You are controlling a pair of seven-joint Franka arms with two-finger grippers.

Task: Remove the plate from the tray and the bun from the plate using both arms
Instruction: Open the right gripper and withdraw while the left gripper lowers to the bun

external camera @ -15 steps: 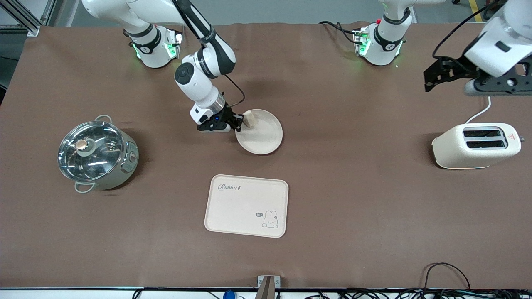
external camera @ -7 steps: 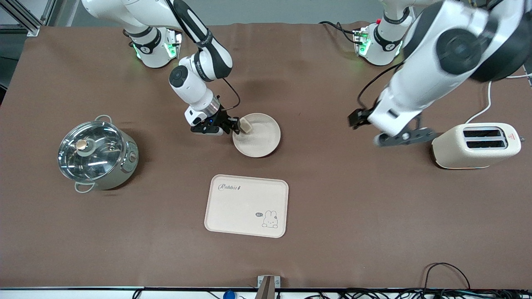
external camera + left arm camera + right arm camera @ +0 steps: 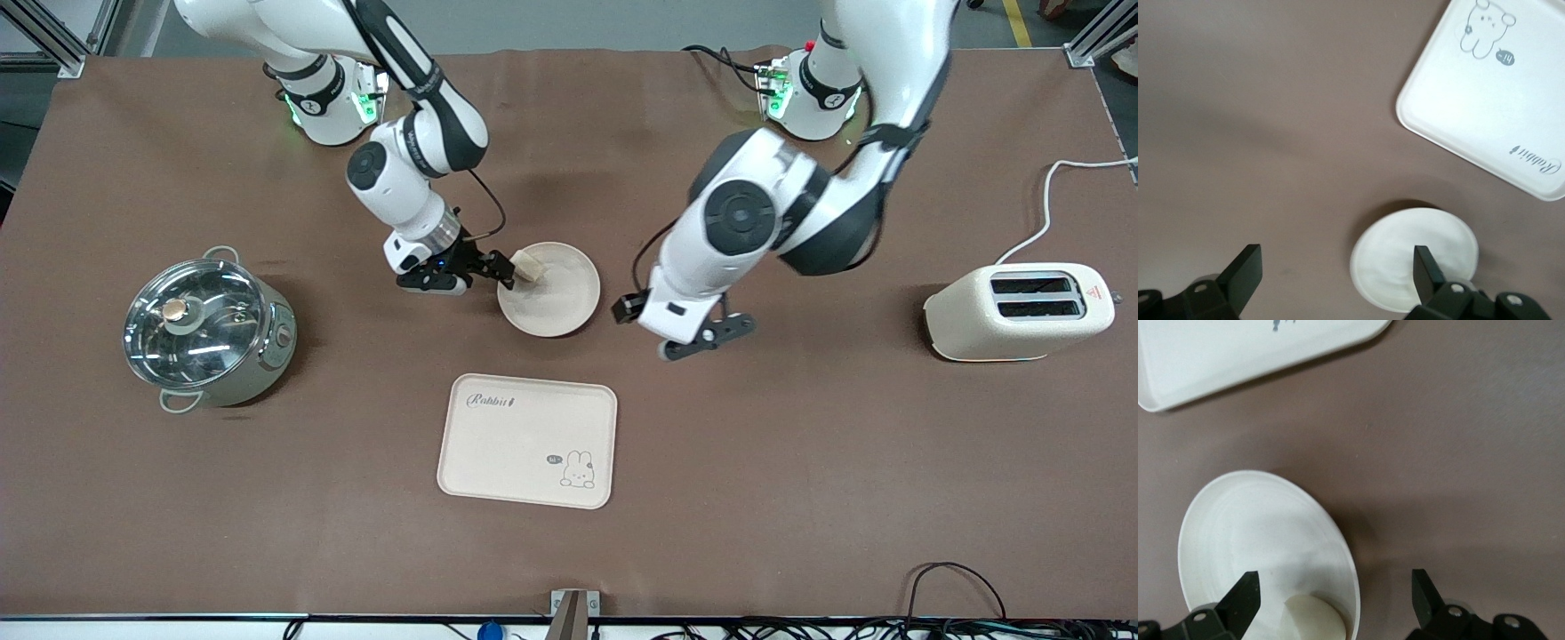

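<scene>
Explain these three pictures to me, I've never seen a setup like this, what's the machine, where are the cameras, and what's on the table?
Two white robot arms stand at a brown table. One picture looks down from high across the table; the other two come from cameras on each arm's wrist. On the table are a lidded pot, a rabbit tray, a toaster and a round plate with a small bun on it. The right tool is at the plate's rim by the bun, open, holding nothing. The left tool hangs open over the table beside the plate, also empty.
</scene>
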